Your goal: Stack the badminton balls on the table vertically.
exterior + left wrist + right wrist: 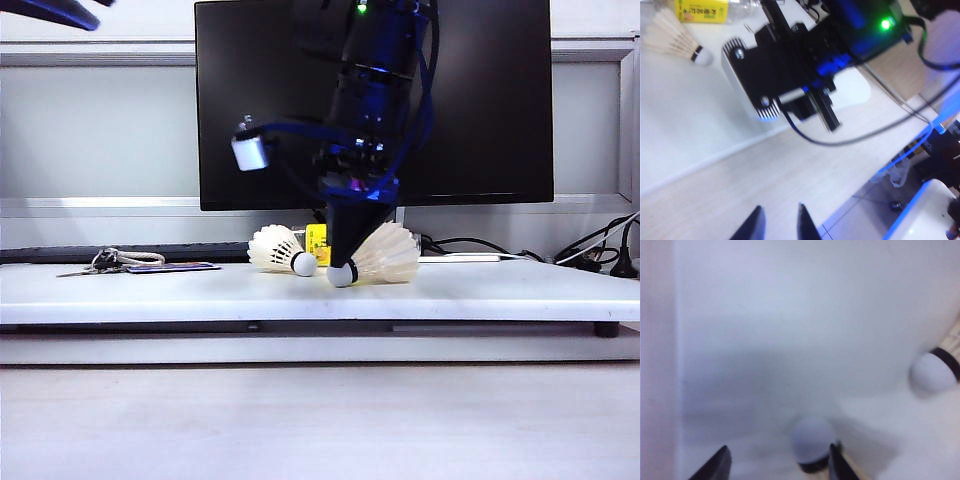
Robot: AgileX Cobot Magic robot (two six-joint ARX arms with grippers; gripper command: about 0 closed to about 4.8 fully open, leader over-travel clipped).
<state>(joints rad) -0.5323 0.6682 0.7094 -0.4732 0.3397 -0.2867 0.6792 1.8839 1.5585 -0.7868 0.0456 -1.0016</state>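
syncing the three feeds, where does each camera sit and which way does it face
Exterior view: low at the table's front edge, facing the monitor; the right arm reaches down with its end effector at the right shuttlecock, beside the left shuttlecock.
Left wrist view: raised off the table, looking across at the right arm; left end effector holds nothing.
Right wrist view: just above the tabletop; open right end effector around a cork tip.
Shared: the exterior and left wrist views both show the yellow-labelled bottle.

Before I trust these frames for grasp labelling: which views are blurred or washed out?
Exterior view is sharp, though the right gripper is dark against the monitor. Left wrist view has motion smear and blue glare. Right wrist view is soft and overexposed; the shuttlecock tips look hazy.
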